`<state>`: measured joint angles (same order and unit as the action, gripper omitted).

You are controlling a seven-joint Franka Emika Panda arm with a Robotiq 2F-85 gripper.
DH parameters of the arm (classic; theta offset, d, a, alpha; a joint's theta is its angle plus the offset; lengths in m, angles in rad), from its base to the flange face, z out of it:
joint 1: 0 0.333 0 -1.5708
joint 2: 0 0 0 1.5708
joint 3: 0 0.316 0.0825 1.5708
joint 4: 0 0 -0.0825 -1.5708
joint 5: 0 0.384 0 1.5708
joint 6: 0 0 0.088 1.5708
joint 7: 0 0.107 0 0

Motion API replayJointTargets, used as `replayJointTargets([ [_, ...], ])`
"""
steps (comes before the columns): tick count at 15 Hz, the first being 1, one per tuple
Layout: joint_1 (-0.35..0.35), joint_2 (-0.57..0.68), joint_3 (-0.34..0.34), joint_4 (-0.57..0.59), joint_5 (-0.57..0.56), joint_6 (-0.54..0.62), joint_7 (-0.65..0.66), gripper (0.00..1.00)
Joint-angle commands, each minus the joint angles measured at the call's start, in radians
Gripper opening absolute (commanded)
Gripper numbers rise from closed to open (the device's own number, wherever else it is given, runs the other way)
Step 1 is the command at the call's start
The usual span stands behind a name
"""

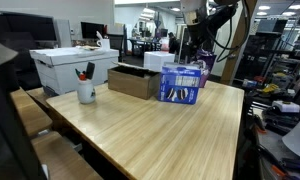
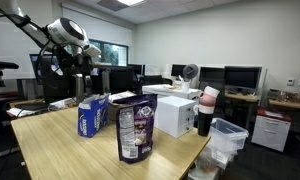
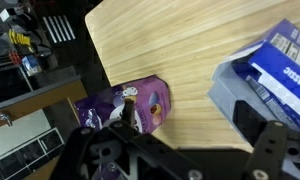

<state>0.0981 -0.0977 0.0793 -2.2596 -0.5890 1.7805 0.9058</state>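
Wrist view: gripper (image 3: 180, 160), jaws spread and empty, above purple bag (image 3: 125, 105) at table (image 3: 190, 40) edge; mug (image 1: 86, 93) holds pens (image 1: 87, 73).

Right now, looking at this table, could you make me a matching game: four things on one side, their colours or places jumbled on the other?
1 snack bag
2 carton
3 cup
4 gripper

a white, with pens in it
b purple, standing upright
c up in the air
d blue

Pairs: 1-b, 2-d, 3-a, 4-c
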Motion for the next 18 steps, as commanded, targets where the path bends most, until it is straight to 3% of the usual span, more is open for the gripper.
replayJointTargets([
  [1,-0.027,-0.07,-0.006,-0.083,0.027,0.015,-0.008,0.75],
  [3,-0.037,-0.085,-0.015,-0.115,0.027,0.028,-0.034,0.72],
  [14,-0.047,-0.12,-0.038,-0.196,0.09,0.158,-0.281,0.1],
  [18,-0.051,-0.112,-0.042,-0.192,0.164,0.196,-0.372,0.02],
])
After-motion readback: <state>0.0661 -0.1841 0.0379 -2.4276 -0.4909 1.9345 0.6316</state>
